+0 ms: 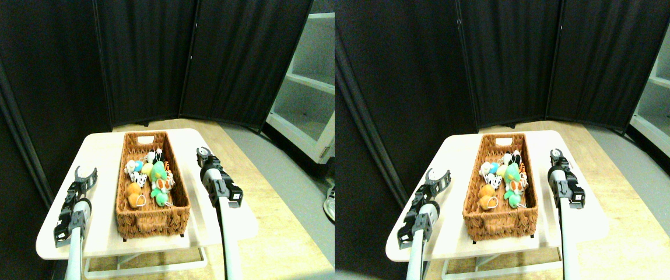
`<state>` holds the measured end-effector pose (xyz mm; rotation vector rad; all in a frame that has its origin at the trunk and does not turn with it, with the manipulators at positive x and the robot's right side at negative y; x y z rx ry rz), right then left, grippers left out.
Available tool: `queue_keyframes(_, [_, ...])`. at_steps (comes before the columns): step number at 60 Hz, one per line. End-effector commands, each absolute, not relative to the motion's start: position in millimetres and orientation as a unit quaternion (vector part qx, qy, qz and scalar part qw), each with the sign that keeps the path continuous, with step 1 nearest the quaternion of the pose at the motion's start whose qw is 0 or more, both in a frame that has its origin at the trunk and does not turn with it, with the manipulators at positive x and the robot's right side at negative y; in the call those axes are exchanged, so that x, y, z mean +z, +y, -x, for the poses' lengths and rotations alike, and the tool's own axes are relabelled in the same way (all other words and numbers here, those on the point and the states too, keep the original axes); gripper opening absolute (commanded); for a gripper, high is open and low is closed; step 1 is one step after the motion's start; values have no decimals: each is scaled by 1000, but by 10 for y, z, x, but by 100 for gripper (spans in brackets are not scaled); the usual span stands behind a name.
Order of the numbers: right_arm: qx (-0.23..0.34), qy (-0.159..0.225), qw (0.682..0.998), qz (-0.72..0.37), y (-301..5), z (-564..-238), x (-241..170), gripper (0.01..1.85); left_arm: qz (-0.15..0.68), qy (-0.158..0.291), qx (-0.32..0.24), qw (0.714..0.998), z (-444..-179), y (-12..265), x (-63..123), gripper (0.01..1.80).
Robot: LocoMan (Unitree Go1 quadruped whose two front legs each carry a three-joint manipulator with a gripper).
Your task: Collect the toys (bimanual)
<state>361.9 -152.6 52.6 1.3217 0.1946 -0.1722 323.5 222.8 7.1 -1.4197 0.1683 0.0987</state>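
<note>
Several toys lie piled inside the long brown wicker basket (178,198) on the pale table (98,149): an orange one (133,193), green ones (158,171), a white black-spotted one (140,181) and an orange-striped one (162,185). My left gripper (85,173) hovers left of the basket over the table, its two jaws spread open and empty. To the right of the basket, near its far half, my right gripper (202,154) holds nothing I can see.
Black folding screens (154,58) stand behind the table. A white shelf unit (305,87) is at the right. A shoe (329,203) shows at the right edge on the grey floor. Table edges lie close beside both arms.
</note>
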Motion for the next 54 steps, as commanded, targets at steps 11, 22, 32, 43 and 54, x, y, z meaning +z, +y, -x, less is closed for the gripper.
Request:
queue_keyframes(11, [-71, 77, 773, -626, -1518, -3675, 564, 1, 639, 50, 27, 767, -3315, 2184, 281, 40])
queue_keyframes(22, [-69, 78, 772, -627, -1523, -3688, 540, 1, 625, 61, 16, 778, -3349, 2081, 391, 125])
queue_keyframes(32, [-68, 77, 774, -625, -1537, -3691, 525, 1, 596, -13, 25, 803, -3352, 1917, 458, 133])
queue_keyframes(43, [-68, 76, 773, -626, -1563, -3685, 534, 1, 598, -80, 31, 797, -3423, 1892, 533, 102])
queue_keyframes(54, [-66, 75, 775, -624, -1582, -3688, 539, 1, 587, -86, 26, 805, -3422, 1883, 579, 90])
